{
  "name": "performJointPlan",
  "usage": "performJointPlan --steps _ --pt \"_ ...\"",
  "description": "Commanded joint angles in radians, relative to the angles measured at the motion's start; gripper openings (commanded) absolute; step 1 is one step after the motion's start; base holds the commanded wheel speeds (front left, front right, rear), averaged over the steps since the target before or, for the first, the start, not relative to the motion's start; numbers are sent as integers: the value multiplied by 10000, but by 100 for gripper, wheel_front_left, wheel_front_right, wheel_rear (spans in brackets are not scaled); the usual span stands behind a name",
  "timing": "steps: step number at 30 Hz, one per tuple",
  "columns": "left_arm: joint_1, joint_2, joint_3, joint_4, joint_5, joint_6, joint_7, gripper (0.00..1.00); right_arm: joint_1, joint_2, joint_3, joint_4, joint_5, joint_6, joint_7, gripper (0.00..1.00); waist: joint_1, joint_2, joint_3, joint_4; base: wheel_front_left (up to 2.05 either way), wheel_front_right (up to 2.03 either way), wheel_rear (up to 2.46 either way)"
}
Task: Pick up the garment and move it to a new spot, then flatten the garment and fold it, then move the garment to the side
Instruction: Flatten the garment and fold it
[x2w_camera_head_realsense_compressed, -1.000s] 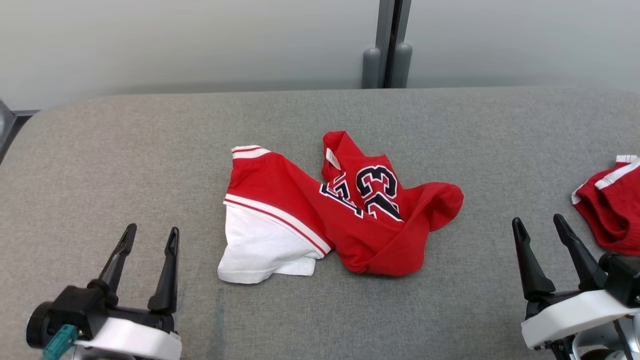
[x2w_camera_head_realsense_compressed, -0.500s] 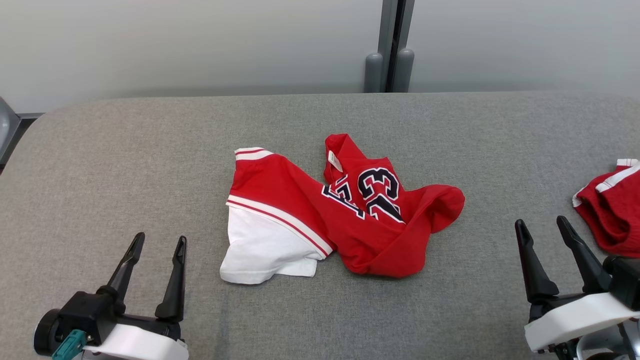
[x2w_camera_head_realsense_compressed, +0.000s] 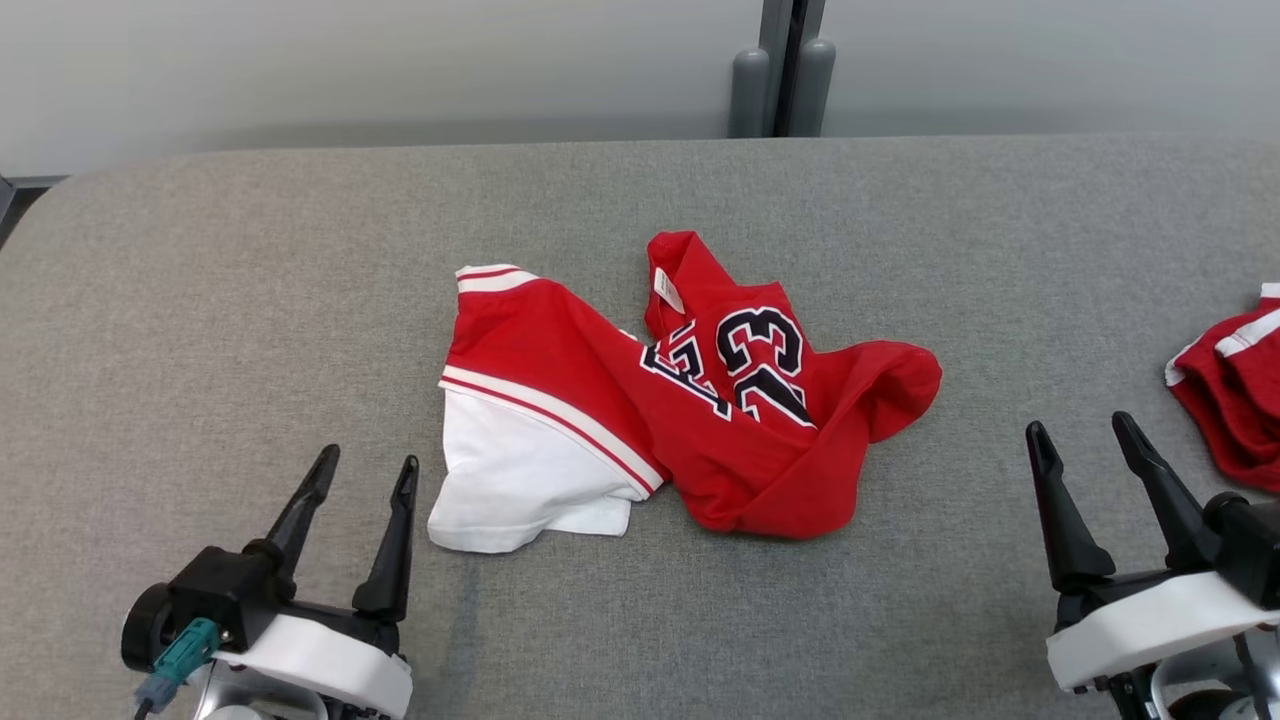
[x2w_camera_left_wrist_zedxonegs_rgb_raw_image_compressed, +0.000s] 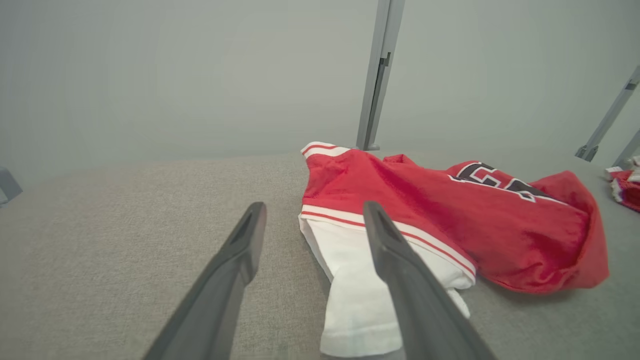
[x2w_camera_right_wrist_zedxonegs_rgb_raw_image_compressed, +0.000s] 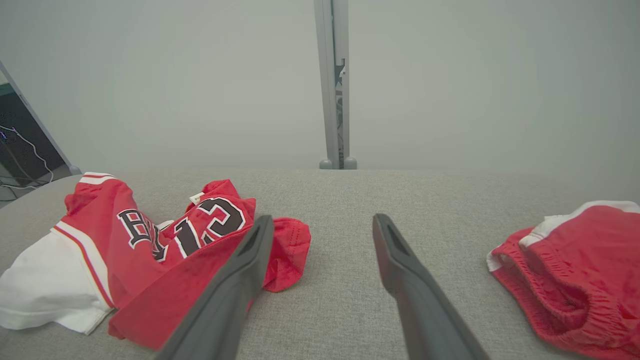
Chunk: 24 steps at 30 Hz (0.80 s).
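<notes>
The garment (x2w_camera_head_realsense_compressed: 660, 400) is a crumpled red jersey with white panels and black-and-white lettering, lying mid-table; it also appears as the garment (x2w_camera_left_wrist_zedxonegs_rgb_raw_image_compressed: 440, 215) in the left wrist view and the garment (x2w_camera_right_wrist_zedxonegs_rgb_raw_image_compressed: 150, 250) in the right wrist view. My left gripper (x2w_camera_head_realsense_compressed: 365, 475) stands open just left of the white hem, nothing between its fingers; its own view shows the left gripper (x2w_camera_left_wrist_zedxonegs_rgb_raw_image_compressed: 312, 212) open over the hem's edge. My right gripper (x2w_camera_head_realsense_compressed: 1080, 435) is open over bare table, well right of the jersey, as the right gripper (x2w_camera_right_wrist_zedxonegs_rgb_raw_image_compressed: 322, 222) shows in its own view.
A second red garment with white trim (x2w_camera_head_realsense_compressed: 1230, 400) lies at the table's right edge, beside my right gripper; it shows as red shorts (x2w_camera_right_wrist_zedxonegs_rgb_raw_image_compressed: 575, 270) in the right wrist view. The grey padded table (x2w_camera_head_realsense_compressed: 200, 300) ends at a pale wall with a grey post (x2w_camera_head_realsense_compressed: 780, 70).
My left gripper has moved right and forward toward the white hem. The head camera has shifted slightly. The jersey and my right gripper have stayed put.
</notes>
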<state>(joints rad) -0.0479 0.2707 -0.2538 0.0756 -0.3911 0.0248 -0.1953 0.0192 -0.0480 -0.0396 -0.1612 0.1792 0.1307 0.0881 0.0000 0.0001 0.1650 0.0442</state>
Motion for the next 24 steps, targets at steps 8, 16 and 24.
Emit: performJointPlan --steps 8,16,24 --pt "-780 -303 -397 1883 -449 -666 83 100 -307 -100 49 -265 -154 3 147 100 0 -1 775 -143 0 0 0" --pt "-1241 -451 -768 3248 -766 -1173 141 100 -418 -85 109 -185 -163 3 110 100 0 -1 1010 -323 0 0 0" --pt "-1241 -415 -940 3337 -887 -1289 42 0 -493 -77 -1 -122 -168 3 40 100 0 -1 1129 -333 0 0 0"
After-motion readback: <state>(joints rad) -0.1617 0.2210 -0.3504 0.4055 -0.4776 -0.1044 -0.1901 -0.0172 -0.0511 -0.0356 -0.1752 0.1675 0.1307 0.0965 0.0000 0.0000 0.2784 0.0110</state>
